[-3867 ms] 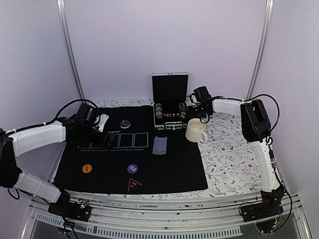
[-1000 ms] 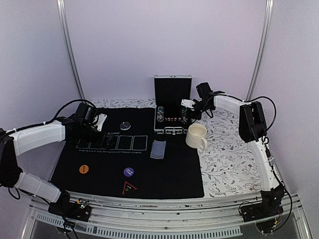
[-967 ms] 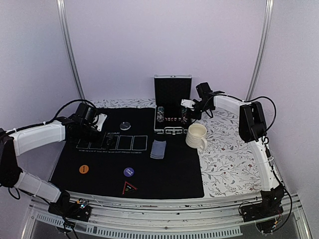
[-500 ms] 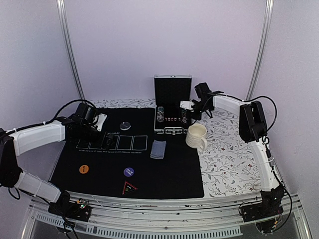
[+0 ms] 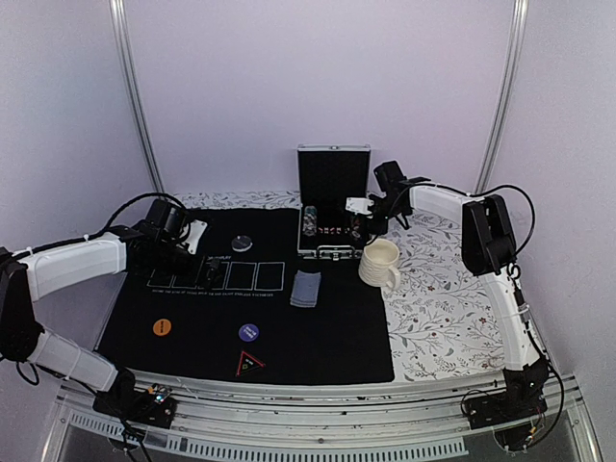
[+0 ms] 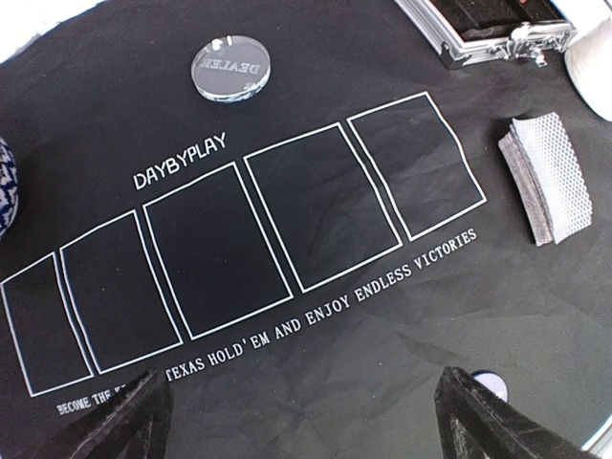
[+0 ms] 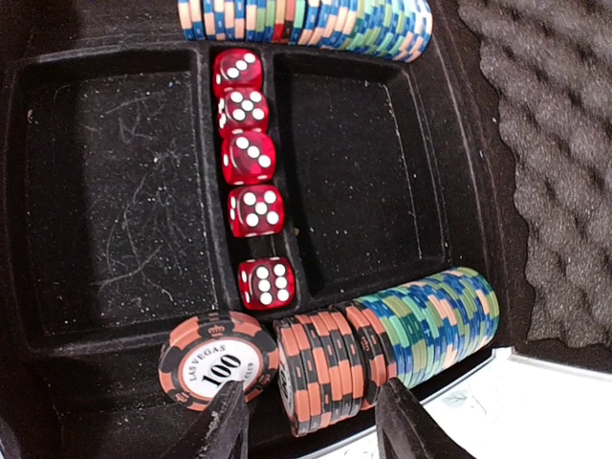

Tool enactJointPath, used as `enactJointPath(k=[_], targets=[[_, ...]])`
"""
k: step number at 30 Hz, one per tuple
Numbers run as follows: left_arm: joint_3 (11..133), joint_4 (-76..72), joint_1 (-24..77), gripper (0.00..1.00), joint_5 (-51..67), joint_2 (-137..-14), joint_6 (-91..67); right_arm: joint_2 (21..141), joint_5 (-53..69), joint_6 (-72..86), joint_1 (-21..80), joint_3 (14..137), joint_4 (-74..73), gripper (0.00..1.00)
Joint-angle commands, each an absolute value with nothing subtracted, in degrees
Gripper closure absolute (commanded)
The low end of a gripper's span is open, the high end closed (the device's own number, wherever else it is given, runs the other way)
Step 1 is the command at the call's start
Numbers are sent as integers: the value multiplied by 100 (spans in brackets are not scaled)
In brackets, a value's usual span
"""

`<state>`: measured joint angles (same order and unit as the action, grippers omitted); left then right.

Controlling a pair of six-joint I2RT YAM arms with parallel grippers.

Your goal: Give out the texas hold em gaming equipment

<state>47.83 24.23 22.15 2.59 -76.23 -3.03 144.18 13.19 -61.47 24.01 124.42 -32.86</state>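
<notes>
Right wrist camera, looking down into the open case (image 7: pixel 115 191): the right claw (image 7: pixel 313 387) hangs over the near row of poker chips (image 7: pixel 421 325), its two fingers apart and set either side of the salmon-coloured part of that row. Nothing is lifted, and whether the pads actually touch the chips is hard to say from this angle. One chip marked 100 (image 7: pixel 218 368) lies loose, face up, just beside one finger. Five red dice (image 7: pixel 251 196) sit in the middle slot, and a second row of chips (image 7: pixel 306 19) lines the far side.

From overhead, the case stands at the far edge of the black mat (image 5: pixel 318 337), with the cream mug (image 5: pixel 379 262) just beside its right corner. The card deck (image 5: pixel 307 287) lies mid-mat. An orange button (image 5: pixel 165 326) and a purple button (image 5: pixel 249 332) lie towards the near edge, and the clear dealer button (image 5: pixel 242 243) lies near the far edge. The left claw (image 5: pixel 206 272) hovers over the printed card boxes (image 6: pixel 220 249), fingers wide apart and empty.

The likely trouble is that the chips are packed on edge, so a squeeze that takes too many, or bites off-centre, could fan them out and spill them inside the case. The loose chip could be shoved aside by the finger next to it. On the way out, the arm could clip the mug.
</notes>
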Motion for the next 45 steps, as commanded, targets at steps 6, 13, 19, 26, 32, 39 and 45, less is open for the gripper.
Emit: enactJointPath(k=[6, 13, 19, 26, 32, 39, 45], targets=[[4781, 2347, 2145, 2, 353, -7689, -316, 14771, 1348, -6095, 2576, 12458, -3372, 53], [4768, 2347, 2136, 2, 363, -7690, -312, 14724, 1324, -6365, 2673, 12414, -4081, 59], [4763, 2347, 2136, 2, 384, -7690, -326, 14262, 1259, -6314, 2672, 11846, -3920, 61], [4759, 2347, 2138, 2, 427, -7688, -331, 14027, 1360, -6189, 2672, 11808, -3419, 60], [4754, 2347, 2137, 2, 440, -7689, -325, 14125, 1031, -6184, 2674, 11934, -3094, 56], [4750, 2351, 2136, 2, 449, -7685, -323, 14366, 965, -6334, 2672, 12004, -3259, 52], [4755, 2347, 2135, 2, 442, -7687, -321, 14733, 1010, -6394, 2648, 12427, -3664, 56]])
